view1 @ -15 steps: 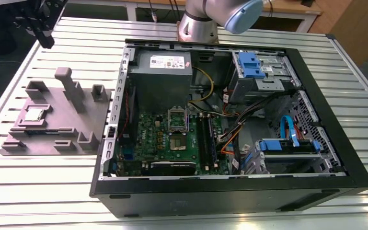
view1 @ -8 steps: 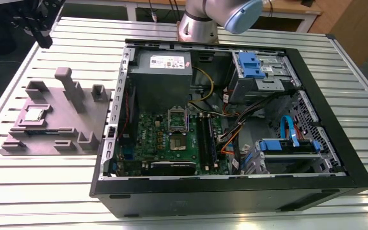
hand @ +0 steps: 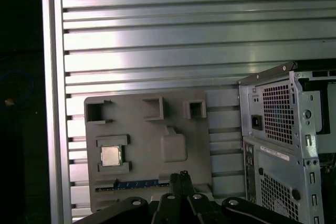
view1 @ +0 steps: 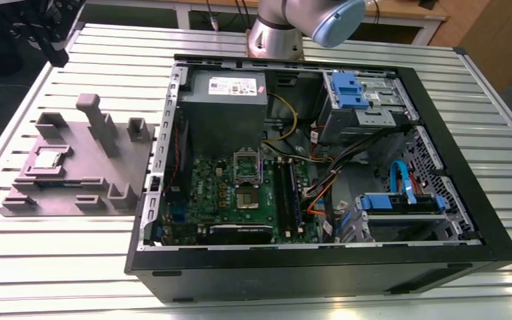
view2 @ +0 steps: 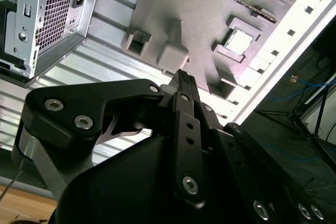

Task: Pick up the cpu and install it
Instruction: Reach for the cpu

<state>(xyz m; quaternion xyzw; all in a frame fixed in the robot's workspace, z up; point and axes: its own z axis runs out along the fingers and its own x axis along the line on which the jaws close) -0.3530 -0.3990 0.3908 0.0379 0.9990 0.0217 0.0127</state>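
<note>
The cpu (view1: 48,159) is a small silver square lying flat in a recess of the grey holder plate (view1: 91,177), on the exterior view's left of the open computer case. It also shows in both wrist views, cpu (view2: 240,41) and cpu (hand: 110,156). My gripper (hand: 181,176) hangs high above the holder plate, well apart from the chip. Its dark fingers (view2: 184,80) lie together with nothing between them. Inside the case, the motherboard socket (view1: 246,197) sits below its raised metal frame (view1: 248,166).
The black computer case (view1: 327,267) lies open on the slatted metal table (view1: 51,267). A grey power-supply box (view1: 227,90), blue drive brackets (view1: 349,90) and loose cables (view1: 327,180) fill it. The holder plate carries upright posts (view1: 96,123) and a long narrow stick (hand: 134,184).
</note>
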